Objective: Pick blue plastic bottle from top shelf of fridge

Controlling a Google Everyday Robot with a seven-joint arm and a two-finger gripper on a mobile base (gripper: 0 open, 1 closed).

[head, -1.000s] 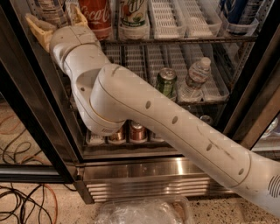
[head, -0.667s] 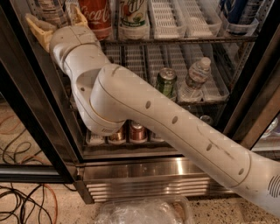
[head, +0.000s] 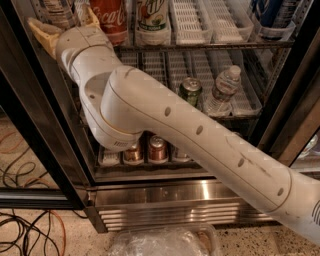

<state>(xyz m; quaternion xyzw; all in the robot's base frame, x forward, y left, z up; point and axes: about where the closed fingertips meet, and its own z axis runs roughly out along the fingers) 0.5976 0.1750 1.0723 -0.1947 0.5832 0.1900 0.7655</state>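
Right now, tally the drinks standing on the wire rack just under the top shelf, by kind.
Green metal can: 1
Clear plastic water bottle with a white cap: 1
Total: 2
The gripper is up at the left end of the top shelf, open, with the clear ribbed blue plastic bottle showing between its fingers.

Tan tool [head: 61,19] top-left, beside red bottle [head: 107,17]

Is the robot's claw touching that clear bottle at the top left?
Cannot tell. The camera view shows the open gripper straddling the blue plastic bottle, but no plain contact or gap.
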